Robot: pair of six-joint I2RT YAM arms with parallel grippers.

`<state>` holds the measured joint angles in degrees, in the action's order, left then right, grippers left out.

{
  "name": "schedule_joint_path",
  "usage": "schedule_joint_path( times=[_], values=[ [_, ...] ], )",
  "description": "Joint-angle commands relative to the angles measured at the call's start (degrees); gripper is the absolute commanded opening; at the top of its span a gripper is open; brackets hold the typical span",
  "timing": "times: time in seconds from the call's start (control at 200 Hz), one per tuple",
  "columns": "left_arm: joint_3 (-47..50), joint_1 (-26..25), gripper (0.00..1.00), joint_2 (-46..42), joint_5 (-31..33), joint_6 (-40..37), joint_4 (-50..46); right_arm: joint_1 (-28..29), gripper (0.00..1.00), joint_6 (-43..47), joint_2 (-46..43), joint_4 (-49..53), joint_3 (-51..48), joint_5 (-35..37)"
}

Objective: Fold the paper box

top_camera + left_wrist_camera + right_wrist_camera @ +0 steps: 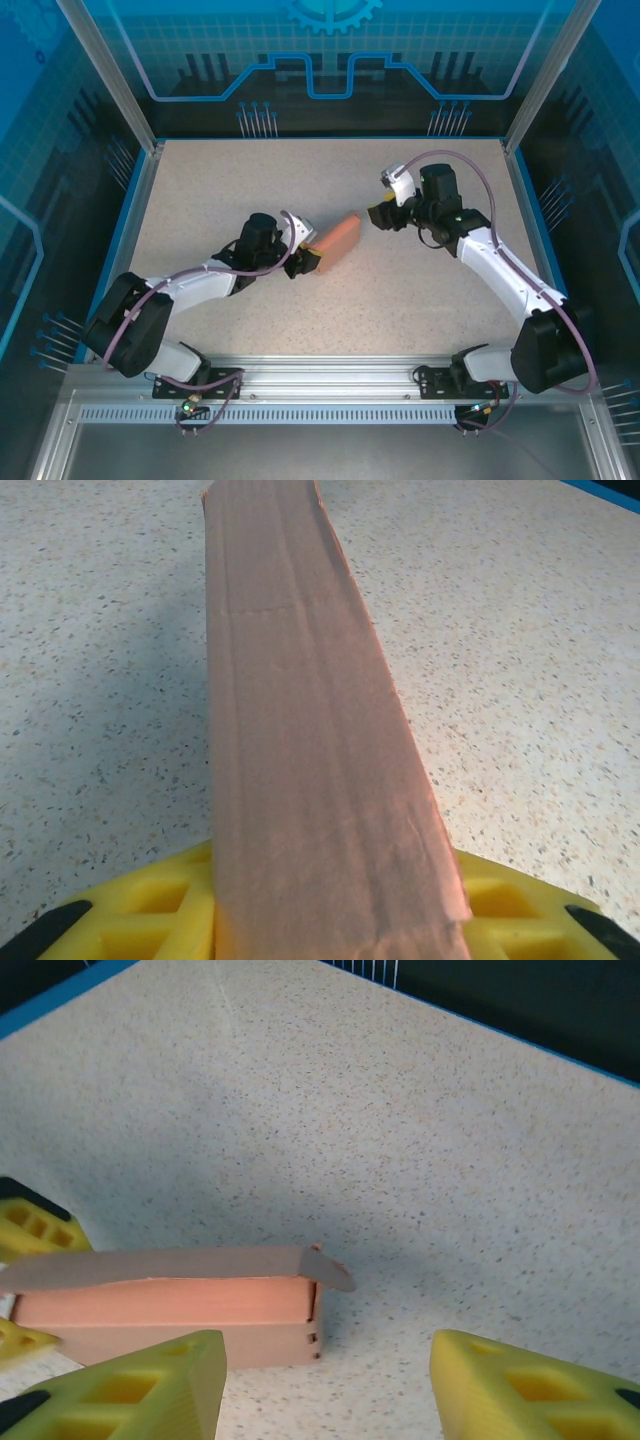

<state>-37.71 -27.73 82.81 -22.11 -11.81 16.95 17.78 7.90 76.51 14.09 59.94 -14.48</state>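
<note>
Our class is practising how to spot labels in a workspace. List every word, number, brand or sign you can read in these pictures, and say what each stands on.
There is no text to read in these pictures.
The box is plain pink card, with no print on the faces in view.
The backdrop bears a gear drawing and line patterns, but no letters or numbers.
The table is speckled and unmarked.

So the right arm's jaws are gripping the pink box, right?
Not quite. It is the jaws of the left arm that are gripping the paper box, not the right arm's. The top external view shows it. The right arm has its jaws open, not closed on the box.
</note>
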Motion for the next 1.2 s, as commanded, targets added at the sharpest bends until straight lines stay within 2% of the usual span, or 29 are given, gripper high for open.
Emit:
schedule_joint_path(
  times=[0.0,0.11,0.2,0.405,0.59,1.196],
  values=[
    [-2.0,0.9,0.36,-0.5,-8.5,-5.7,-3.5,-1.5,0.56,12.8,2.0,0.7,-0.4,-2.5],
    [-2.3,1.2,0.37,0.1,-10.7,-10.1,-4.6,-1.8,0.55,18.7,3.8,2.3,-0.7,-3.9],
    [-3.1,1.6,0.37,1.3,-11.5,-10.5,-4.9,-1.6,0.53,24.1,4.6,3.3,-2.0,-7.2],
    [-4.9,1.7,0.37,3.3,-11.8,-11.1,-5.9,-1.6,0.51,27.2,5.7,1.7,-4.9,-9.3],
    [-5.0,1.7,0.37,3.7,-12.0,-10.8,-5.5,-1.7,0.48,27.8,7.9,0.7,-4.7,-5.9],
    [-5.5,1.7,0.37,4.7,-11.8,-9.6,-4.7,-1.7,0.16,23.4,10.3,-4.5,-4.5,-4.5]
  ],
)
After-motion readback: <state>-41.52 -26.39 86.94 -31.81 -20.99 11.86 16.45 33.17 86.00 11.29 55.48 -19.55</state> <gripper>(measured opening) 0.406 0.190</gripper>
